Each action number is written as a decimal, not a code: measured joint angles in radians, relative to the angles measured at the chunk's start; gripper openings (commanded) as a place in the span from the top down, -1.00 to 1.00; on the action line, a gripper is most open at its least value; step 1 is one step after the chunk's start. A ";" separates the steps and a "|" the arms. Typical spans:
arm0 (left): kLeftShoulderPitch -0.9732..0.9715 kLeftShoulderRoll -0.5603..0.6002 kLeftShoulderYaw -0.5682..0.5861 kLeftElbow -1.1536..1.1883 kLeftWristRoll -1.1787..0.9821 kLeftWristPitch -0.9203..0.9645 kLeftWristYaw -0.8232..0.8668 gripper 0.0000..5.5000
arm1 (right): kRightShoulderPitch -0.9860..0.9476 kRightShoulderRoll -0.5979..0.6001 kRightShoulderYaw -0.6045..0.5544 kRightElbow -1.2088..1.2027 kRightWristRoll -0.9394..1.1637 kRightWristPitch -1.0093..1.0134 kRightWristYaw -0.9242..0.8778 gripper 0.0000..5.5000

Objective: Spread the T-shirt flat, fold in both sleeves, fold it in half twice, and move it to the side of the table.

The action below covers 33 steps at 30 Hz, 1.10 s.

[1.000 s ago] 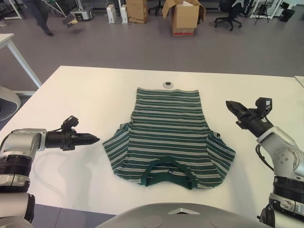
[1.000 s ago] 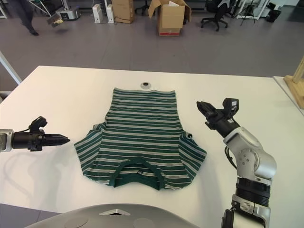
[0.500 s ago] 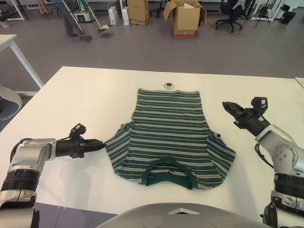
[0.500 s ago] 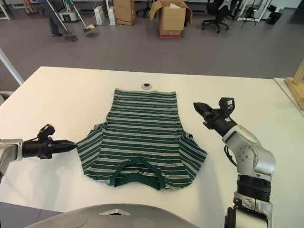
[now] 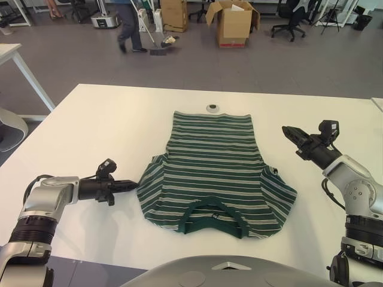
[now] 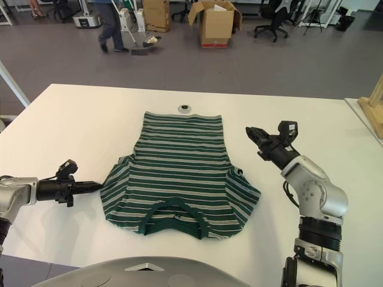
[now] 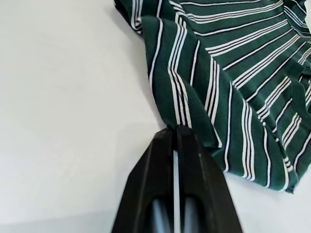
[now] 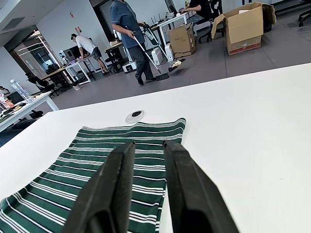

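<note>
Green T-shirt [image 5: 213, 161] with white stripes, lying face-up near the middle of the white tabletop [image 5: 90, 125]. The collar [image 5: 212, 213] is on the robot's side and the hem [image 5: 212, 115] on the far side. Both short sleeves are spread outward: the left sleeve [image 5: 149, 177] is slightly rumpled along its edge, and the right sleeve [image 5: 282, 195] lies flatter. The body of the garment is smooth, with light creases near the shoulders.

Left gripper [image 5: 133, 185]: low over the tabletop, pointing toward the T-shirt from the robot's left. Its jaws are drawn together to a thin slit, and their tips touch the outer edge of the left sleeve. The left wrist view does not show whether any cloth lies between them.

Right gripper [image 5: 289, 132]: raised above the tabletop, to the right of the T-shirt and apart from it, level with the garment's far part. Its jaws stand a narrow gap apart and hold nothing.

A small round disc [image 5: 212, 107] is set in the tabletop just beyond the hem. An open cardboard box [image 5: 234, 23] stands on the floor behind the table.
</note>
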State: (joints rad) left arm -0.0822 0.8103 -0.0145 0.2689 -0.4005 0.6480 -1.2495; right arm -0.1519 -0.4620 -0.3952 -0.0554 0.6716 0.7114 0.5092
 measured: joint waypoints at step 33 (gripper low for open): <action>-0.141 -0.163 -0.152 -0.327 -0.058 0.104 0.123 0.99 | 0.002 0.012 0.032 0.006 -0.002 -0.002 -0.009 0.60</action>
State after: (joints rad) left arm -0.2235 0.6477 -0.1667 -0.0582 -0.4587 0.7525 -1.1268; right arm -0.1495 -0.4495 -0.3636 -0.0492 0.6694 0.7090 0.5003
